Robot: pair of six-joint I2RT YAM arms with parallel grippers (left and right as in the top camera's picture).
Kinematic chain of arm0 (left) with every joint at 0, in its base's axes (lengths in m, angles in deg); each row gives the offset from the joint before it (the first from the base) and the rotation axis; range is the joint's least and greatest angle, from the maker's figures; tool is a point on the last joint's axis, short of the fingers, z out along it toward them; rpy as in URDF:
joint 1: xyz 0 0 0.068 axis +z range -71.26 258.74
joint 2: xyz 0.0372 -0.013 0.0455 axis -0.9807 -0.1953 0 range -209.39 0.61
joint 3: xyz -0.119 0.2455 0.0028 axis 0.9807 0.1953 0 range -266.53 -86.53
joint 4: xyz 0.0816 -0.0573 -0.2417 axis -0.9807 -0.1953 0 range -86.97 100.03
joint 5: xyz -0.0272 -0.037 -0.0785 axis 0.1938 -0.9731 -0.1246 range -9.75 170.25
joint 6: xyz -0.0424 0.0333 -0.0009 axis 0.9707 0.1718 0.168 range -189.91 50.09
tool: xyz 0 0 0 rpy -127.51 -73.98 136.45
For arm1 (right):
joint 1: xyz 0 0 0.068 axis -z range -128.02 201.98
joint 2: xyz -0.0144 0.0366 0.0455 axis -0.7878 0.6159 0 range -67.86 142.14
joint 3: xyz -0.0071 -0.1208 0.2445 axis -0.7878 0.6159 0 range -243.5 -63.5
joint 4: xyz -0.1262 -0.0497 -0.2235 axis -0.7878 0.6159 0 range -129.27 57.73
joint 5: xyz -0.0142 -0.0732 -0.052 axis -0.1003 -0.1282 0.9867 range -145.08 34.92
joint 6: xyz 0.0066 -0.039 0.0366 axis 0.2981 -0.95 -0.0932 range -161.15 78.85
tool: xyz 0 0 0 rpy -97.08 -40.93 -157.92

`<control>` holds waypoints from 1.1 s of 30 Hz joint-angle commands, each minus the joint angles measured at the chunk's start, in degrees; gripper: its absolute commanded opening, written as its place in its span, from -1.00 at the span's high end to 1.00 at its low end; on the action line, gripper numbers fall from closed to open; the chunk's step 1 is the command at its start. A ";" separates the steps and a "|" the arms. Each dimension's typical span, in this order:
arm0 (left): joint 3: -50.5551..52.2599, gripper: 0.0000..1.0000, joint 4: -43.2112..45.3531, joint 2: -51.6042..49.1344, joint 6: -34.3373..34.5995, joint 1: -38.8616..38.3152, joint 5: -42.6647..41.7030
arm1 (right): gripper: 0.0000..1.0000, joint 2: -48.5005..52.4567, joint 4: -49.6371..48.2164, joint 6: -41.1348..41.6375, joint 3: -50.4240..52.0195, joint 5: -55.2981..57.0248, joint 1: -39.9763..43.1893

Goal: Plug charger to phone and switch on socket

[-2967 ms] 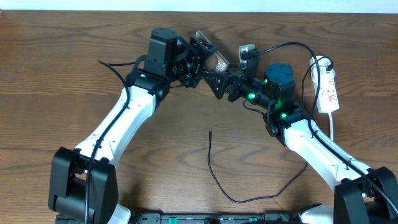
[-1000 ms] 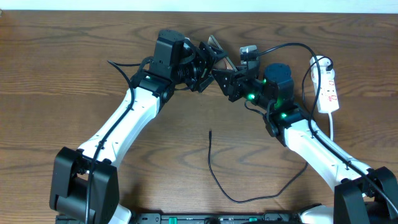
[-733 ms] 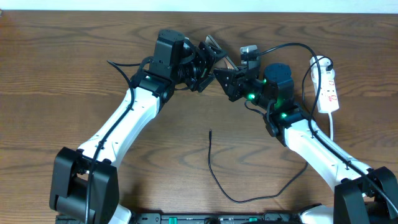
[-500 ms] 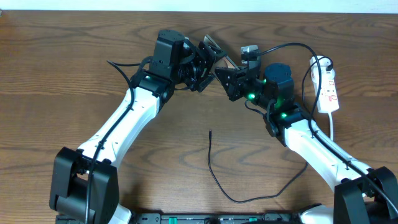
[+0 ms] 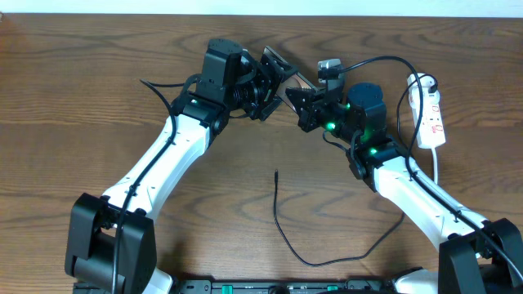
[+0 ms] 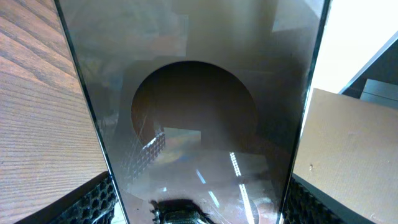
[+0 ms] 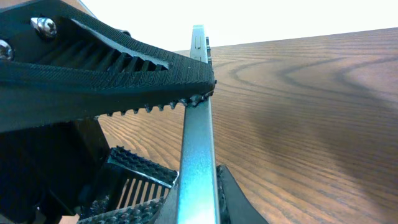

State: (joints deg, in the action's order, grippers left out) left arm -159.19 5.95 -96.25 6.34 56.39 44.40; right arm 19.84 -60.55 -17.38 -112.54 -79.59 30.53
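Phone: a small dark brownish glassy rectangular slab (image 6: 199,93) with a dark oval, held up off the brown wooden table (image 5: 73,90) between the two arms and tilted on edge. My guess is that this keeps one end free for the plug.
Left gripper (image 5: 270,75): pinching the phone. In its wrist view the slab fills the gap, with a ribbed black pad (image 6: 93,202) at each lower side, so this arm is the carrier.
Right gripper (image 5: 292,96): jaws nearly shut. Its fingers pinch the phone's thin silvery edge, which looks like a clamp rather than just steadying or squaring.
Charger: a long thin black cable (image 5: 274,200) lying loose on the table nearer the robot's base. Its small tip points toward the phone but is well apart from it, and neither gripper is on it.
Socket: a narrow white power strip (image 5: 431,114) at the table's right side, beyond the right arm, untouched.
Step in hand: probably positioning the phone, with plugging in and switching on both yet to do.
Risk: a one-sided push could twist the slab in the left grip.
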 commanded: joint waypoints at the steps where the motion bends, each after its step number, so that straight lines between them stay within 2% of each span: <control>1: -0.26 0.85 0.76 1.40 -0.98 -0.61 -2.08 | 0.98 -0.02 -0.37 0.42 -0.66 -2.38 -0.35; 5: -0.26 0.84 0.76 1.40 -0.98 -0.61 -2.08 | 0.98 -0.02 -0.35 0.46 -0.66 -2.38 -0.33; 7: -0.26 0.66 0.76 1.40 -0.98 -0.61 -2.08 | 0.98 -0.02 -0.35 0.44 -0.66 -2.38 -0.35; 8: -0.26 0.51 0.76 1.40 -0.98 -0.61 -2.08 | 0.98 -0.02 -0.37 0.44 -0.66 -2.38 -0.35; 9: -0.26 0.28 0.76 1.40 -0.98 -0.61 -2.08 | 0.98 -0.02 -0.35 0.44 -0.66 -2.38 -0.35; 11: -0.26 -0.34 0.74 1.40 -0.98 -0.61 -2.10 | 0.98 -0.02 -0.35 0.44 -0.66 -2.38 -0.33; 13: -0.26 -0.80 0.74 1.40 -0.98 -0.61 -2.08 | 0.98 -0.02 -0.35 0.42 -0.66 -2.40 -0.33; 23: -0.26 -0.84 0.74 1.40 -2.29 -0.59 -2.32 | 0.98 -0.04 -0.37 0.63 -0.66 -2.40 0.09; 33: -0.26 -0.85 0.76 1.40 -4.66 2.01 -9.92 | 0.98 -0.04 -1.44 6.91 -0.66 -2.40 3.91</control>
State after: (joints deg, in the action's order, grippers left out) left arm -159.19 6.43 -96.25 3.54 56.89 38.97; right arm 19.88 -60.70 -13.60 -112.52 -81.23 33.20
